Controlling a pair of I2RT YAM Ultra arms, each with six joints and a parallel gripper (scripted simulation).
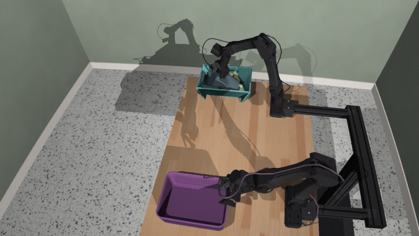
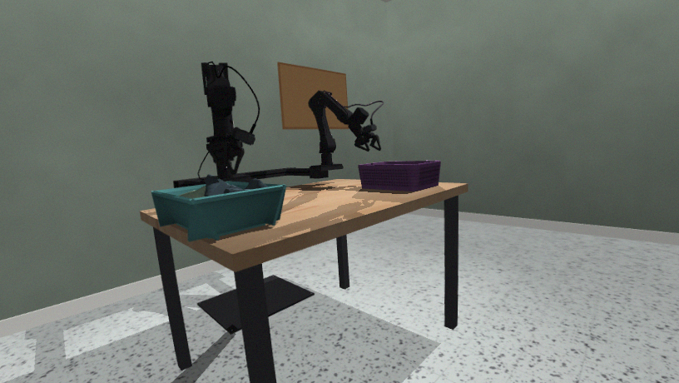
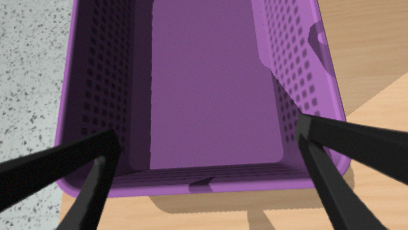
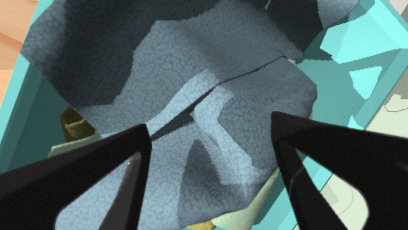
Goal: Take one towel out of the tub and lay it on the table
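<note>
Black right gripper (image 1: 219, 72) (image 2: 230, 171) (image 4: 212, 127), jaws parted, hovers over the crumpled blue-grey cloth towel (image 1: 224, 81) (image 2: 220, 186) (image 4: 200, 100), mostly hiding green and mustard cloth; black left gripper (image 1: 225, 192) (image 2: 369, 146) (image 3: 207, 127) gapes wide.

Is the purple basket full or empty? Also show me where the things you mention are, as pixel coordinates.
Empty: the purple basket (image 1: 193, 202) (image 3: 215, 90) shows bare floor in both top and left wrist views.

Blue-grey towel (image 1: 227, 82) (image 2: 220, 186) (image 4: 175, 65) crumpled inside teal tub (image 1: 224, 93) (image 2: 237, 209) (image 4: 17, 95)

The top view looks steeply down on the rectangular teal tub (image 1: 223, 93) (image 2: 237, 211) (image 4: 12, 107); the exterior looks across from beside it. The right wrist peers closely into it, sharing its inside with the top.
</note>
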